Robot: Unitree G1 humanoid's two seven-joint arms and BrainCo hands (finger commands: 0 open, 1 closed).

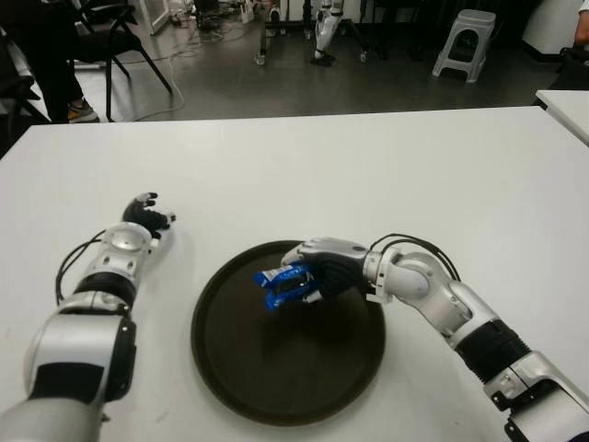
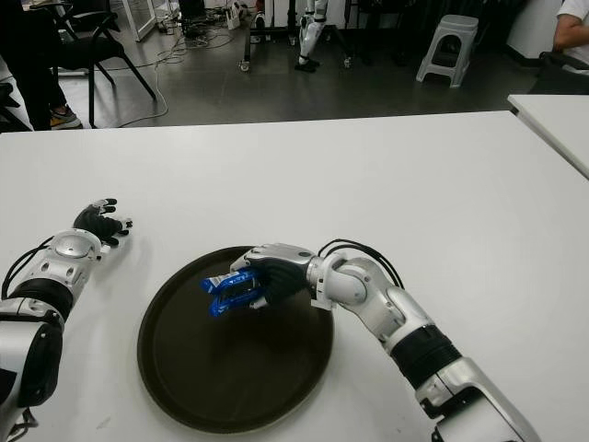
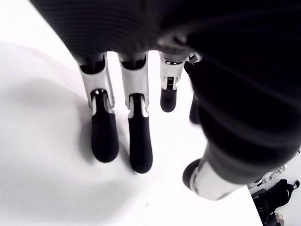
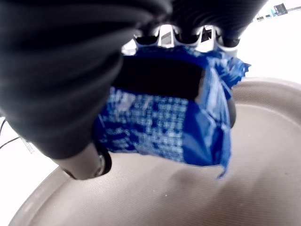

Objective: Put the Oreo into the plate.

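A blue Oreo pack (image 1: 283,284) is clasped in my right hand (image 1: 317,272), which hovers over the far part of the round dark plate (image 1: 276,387). In the right wrist view the crumpled blue wrapper (image 4: 169,122) fills the space between the fingers and thumb, with the plate's brown surface (image 4: 197,197) just below it. Whether the pack touches the plate I cannot tell. My left hand (image 1: 147,216) shows on the white table (image 1: 368,175) to the left of the plate, its fingers (image 3: 134,141) loosely curled and holding nothing.
Beyond the table's far edge are a dark floor, a black chair (image 1: 110,37), a grey stool (image 1: 465,41) and a person's legs (image 1: 46,64) at the far left. A second white table's corner (image 1: 571,106) shows at the right.
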